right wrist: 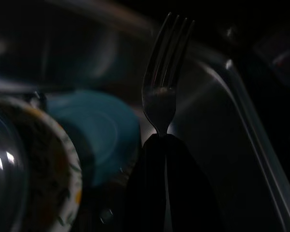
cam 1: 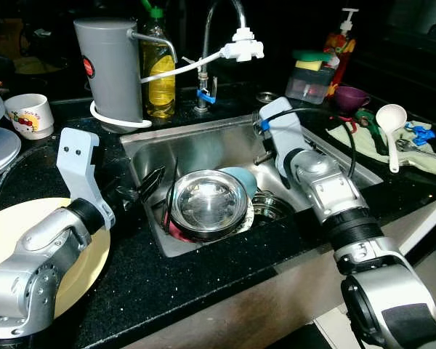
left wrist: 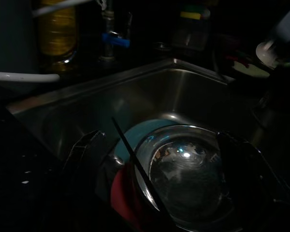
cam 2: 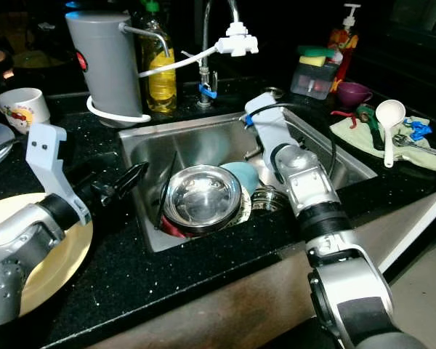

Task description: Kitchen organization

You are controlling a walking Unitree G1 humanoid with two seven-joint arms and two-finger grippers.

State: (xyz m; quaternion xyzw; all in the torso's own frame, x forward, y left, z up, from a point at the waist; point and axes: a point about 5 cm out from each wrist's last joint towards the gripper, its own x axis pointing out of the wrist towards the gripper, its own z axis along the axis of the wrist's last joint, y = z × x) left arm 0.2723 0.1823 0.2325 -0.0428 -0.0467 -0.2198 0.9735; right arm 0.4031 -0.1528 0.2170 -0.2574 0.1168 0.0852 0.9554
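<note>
**Fork lifted from sink; most dishes still in the basin**

Progress: early, by my reading. The right gripper [right wrist: 160,140] is down inside the steel sink [cam 1: 203,142], near its right wall, jaws clamped together on the handle of a fork [right wrist: 163,82], tines pointing away from the wrist. That is the only item in hand. Everything else in the basin looks unsorted.

Sink contents: a steel bowl [cam 1: 208,203] tilted against the front-left corner, with something red under its lower edge; a teal dish [cam 1: 240,178] just behind it; a patterned-rim bowl [right wrist: 63,179] just beside the teal one; a thin dark utensil [left wrist: 135,166] leaning across the steel bowl's left rim. The drain strainer [cam 1: 270,207] sits to the right of the stack.

Left gripper [cam 2: 120,185] hovers over the sink's left edge, jaws apart, empty, aimed at the steel bowl.

On the table: yellow plate [cam 1: 83,273] at the front-left, mug [cam 1: 29,115] at the left back, grey water filter [cam 1: 110,69] and oil bottle [cam 1: 160,73] behind the sink by the tap [cam 1: 221,43]. Right side: cloth [cam 1: 421,156] carrying a white ladle [cam 1: 390,123], purple cup [cam 1: 350,96], sponge tub [cam 1: 310,76].

Left to do, likely: place the fork, then clear bowls.
</note>
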